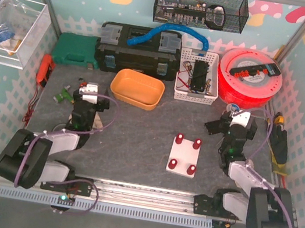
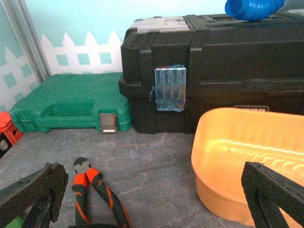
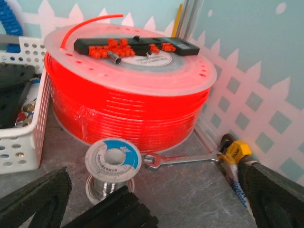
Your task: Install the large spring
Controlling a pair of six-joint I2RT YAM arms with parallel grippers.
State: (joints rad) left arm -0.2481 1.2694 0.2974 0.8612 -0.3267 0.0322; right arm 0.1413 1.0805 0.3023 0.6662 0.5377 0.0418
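Left gripper [image 2: 152, 173] and right gripper [image 3: 154, 173] both gape wide, empty. No large spring is discernible. The white plate [image 1: 184, 154] with four red pegs [image 1: 179, 138] lies centre frame, below-left of the nearer right gripper.

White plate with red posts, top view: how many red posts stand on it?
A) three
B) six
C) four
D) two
C: the white plate between the two arms carries four red posts, one near each corner.
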